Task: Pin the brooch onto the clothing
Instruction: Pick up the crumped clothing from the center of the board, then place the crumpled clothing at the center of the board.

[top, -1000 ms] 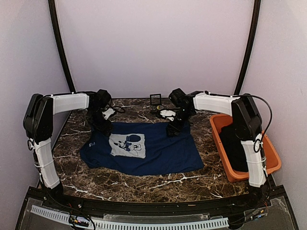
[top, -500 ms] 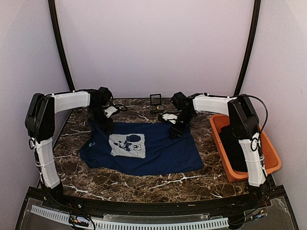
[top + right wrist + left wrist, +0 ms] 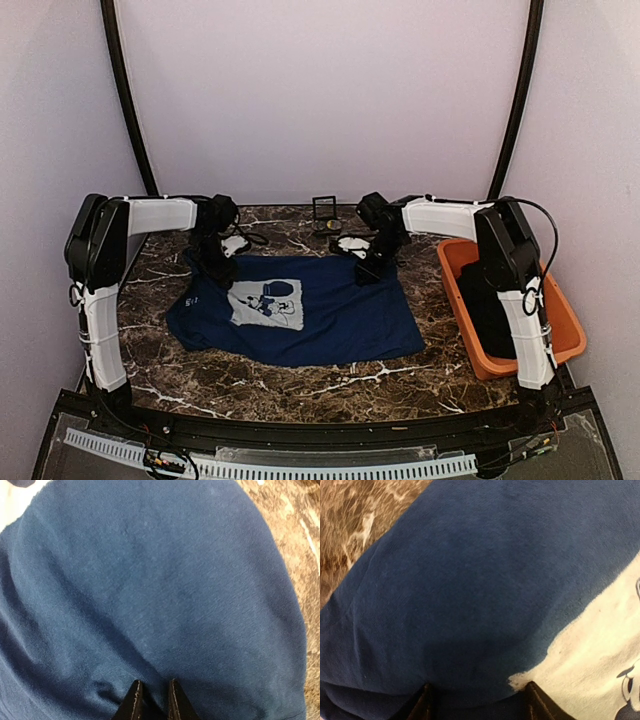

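The clothing (image 3: 310, 310), a navy T-shirt with a pale chest print (image 3: 266, 303), lies flat on the marble table. My left gripper (image 3: 222, 272) presses on its upper left part by the print. In the left wrist view the left gripper (image 3: 477, 705) is open, fingers (image 3: 422, 707) wide apart, with blue cloth (image 3: 470, 605) bulging between them. My right gripper (image 3: 368, 270) is down on the shirt's upper right. In the right wrist view the right gripper (image 3: 153, 700) is nearly closed, pinching a pucker of cloth (image 3: 165, 595). A small dark round thing (image 3: 333, 228) by the case may be the brooch.
A small black open case (image 3: 324, 209) stands at the back of the table. An orange bin (image 3: 565, 320) holding a black garment (image 3: 488, 300) sits at the right edge. Curved dark poles rise at both back corners.
Both grippers have come down and inward onto the shirt's top edge. The right jaws have closed on a pinch of cloth; the left jaws have narrowed somewhat.
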Available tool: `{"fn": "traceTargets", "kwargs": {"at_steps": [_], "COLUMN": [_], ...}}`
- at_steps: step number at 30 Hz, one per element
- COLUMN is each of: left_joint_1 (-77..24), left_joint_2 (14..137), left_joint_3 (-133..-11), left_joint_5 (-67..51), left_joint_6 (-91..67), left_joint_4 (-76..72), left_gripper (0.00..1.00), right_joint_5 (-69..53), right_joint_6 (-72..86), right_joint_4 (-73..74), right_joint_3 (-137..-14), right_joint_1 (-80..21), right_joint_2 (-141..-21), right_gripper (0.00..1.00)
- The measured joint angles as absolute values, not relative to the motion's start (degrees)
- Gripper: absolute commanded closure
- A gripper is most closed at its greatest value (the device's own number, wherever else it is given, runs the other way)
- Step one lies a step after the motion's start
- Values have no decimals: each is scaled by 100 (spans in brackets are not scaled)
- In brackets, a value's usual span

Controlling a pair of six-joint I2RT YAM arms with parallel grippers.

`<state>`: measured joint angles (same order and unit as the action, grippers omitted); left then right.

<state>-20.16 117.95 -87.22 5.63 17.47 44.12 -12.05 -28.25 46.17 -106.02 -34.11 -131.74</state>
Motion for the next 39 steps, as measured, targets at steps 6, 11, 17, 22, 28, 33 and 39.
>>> {"fn": "traceTargets", "kwargs": {"at_steps": [6,11,17,22,28,33,39], "left_joint_1": [-2016,-2016,-2102,-2220,-2357,-2397,-2460], "left_joint_2": [11845,11854,11581,10554,9817,9813,9767], "left_joint_3": [-8720,-8722,-8715,-8440,-8226,-7926,-7422], "left_joint_5": [519,497,709,919,1118,1210,1205], "left_joint_6": [1737,1686,1323,1087,952,766,528], "left_joint_4": [4440,4497,4532,4329,4150,4158,4154], "left_gripper": [98,99,99,99,99,99,99], "right_joint_5": [-1175,-1160,-1151,-1146,-1017,-867,-875], "right_joint_6": [-2816,-2770,-2635,-2482,-2349,-2270,-2193], "right_joint_4": [4484,4401,4147,3710,3275,3253,3439], "right_joint_3": [-10541,-10464,-10020,-9450,-8954,-8646,-8294], "right_joint_1": [-3409,-3389,-3374,-3369,-3369,-3369,-3387], "right_joint_2": [-13163,-13113,-12680,-11830,-11032,-10812,-10650], "right_gripper": [100,100,100,100,100,100,100]}}
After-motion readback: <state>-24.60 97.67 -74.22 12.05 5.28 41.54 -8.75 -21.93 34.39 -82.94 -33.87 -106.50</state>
